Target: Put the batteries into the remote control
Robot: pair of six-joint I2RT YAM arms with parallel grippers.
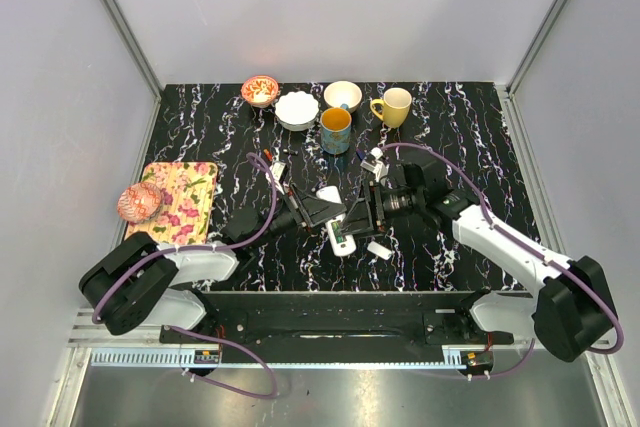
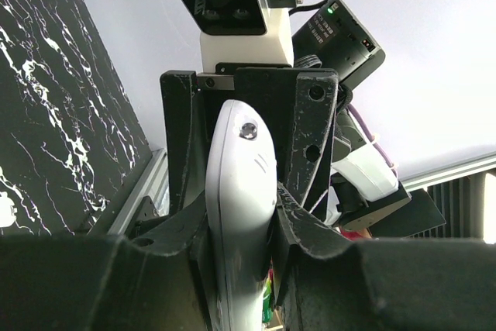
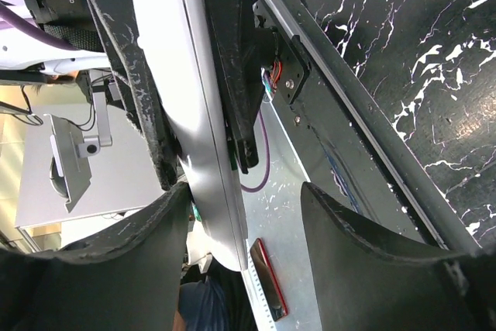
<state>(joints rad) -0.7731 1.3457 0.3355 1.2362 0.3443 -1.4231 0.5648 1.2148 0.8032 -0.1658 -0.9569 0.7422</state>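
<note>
1. White plastic, the remote (image 2: 236, 191) is clamped between the fingers of the left hand (image 2: 240, 218), above the middle of the counter (image 1: 480, 147) and nearer its front edge.
2. The left arm (image 1: 190, 262) lies low and reaches rightward from the front left corner.
3. The right arm (image 1: 500, 242) stretches leftward from the front right corner, so the two hands meet head-on.
4. The right hand (image 3: 244, 191) has its fingers apart, one on either side of the remote's end. I cannot tell whether they touch it.
</note>
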